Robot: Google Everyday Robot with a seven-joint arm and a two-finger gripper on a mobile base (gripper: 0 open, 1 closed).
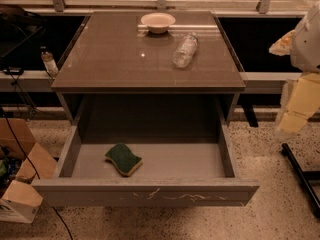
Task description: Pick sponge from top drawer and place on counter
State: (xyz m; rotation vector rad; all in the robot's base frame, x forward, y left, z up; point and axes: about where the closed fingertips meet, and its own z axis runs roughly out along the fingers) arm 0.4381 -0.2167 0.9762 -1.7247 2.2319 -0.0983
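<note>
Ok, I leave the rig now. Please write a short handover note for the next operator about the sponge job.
Gripper: at the right edge of the view, beside the cabinet, well apart from the sponge.
Sponge: green side up, left of middle in the open top drawer.
Counter: holds a bowl and a clear bottle.
Done: nothing yet; sponge not grasped.
Left: reach in, grasp, lift, place on counter.
</note>
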